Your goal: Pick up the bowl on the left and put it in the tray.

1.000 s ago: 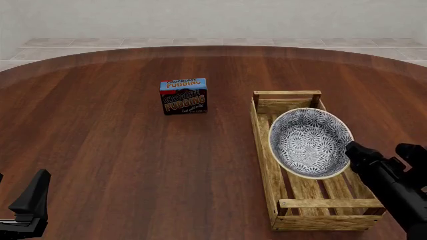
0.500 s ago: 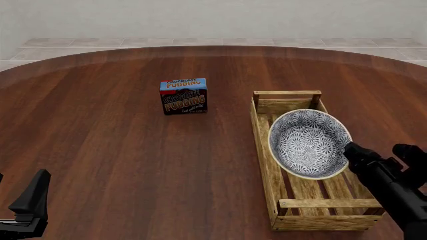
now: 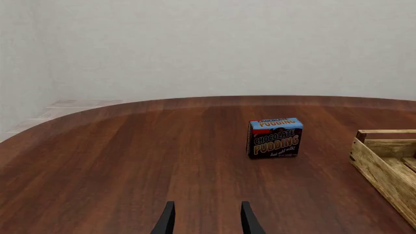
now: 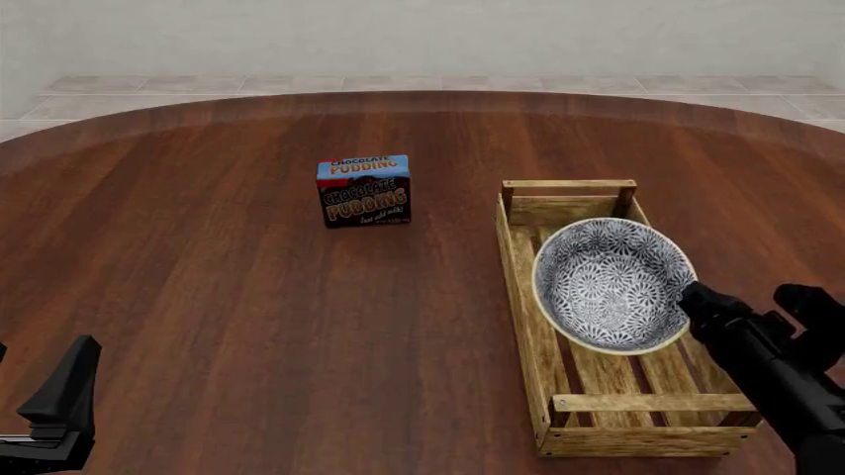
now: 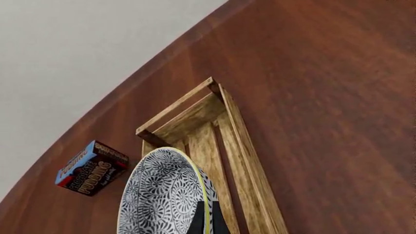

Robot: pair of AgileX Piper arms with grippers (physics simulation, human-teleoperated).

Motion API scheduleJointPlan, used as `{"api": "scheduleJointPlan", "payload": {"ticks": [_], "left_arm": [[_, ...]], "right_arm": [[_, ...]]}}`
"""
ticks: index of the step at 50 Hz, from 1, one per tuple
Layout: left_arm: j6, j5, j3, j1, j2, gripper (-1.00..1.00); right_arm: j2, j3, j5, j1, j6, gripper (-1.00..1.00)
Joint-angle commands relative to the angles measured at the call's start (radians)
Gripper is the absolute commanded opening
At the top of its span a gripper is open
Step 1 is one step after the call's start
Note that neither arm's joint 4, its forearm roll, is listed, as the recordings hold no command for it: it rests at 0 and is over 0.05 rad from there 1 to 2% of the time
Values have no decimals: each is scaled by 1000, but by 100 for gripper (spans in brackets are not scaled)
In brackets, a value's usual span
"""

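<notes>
Your bowl (image 4: 611,284) sits tilted over the far half of the tray (image 4: 528,327), its patterned inside facing the front camera and its cream rim leaning toward the tray's left wall. Your right gripper (image 4: 686,300) is clamped on the bowl's near right rim; in the right wrist view the fingers (image 5: 197,220) pinch that rim (image 5: 205,204) edge-on, with the tray (image 5: 242,146) below. The tray rests on the right side of the desk (image 4: 225,297). A chocolate pudding box (image 4: 363,190) stands upright well to the tray's left, farther back. Your left gripper (image 3: 206,220) hovers low at the near left, fingers parted and holding nothing.
</notes>
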Motion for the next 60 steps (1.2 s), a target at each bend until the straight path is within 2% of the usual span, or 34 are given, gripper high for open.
{"api": "scheduleJointPlan", "payload": {"ticks": [1, 39, 60], "left_arm": [[0, 0, 0, 0, 0, 100], [0, 0, 0, 0, 0, 100], [0, 0, 0, 0, 0, 100]], "right_arm": [[13, -7, -12, 0, 3, -100], [98, -16, -71, -6, -7, -100], [111, -27, -74, 7, -18, -100]]}}
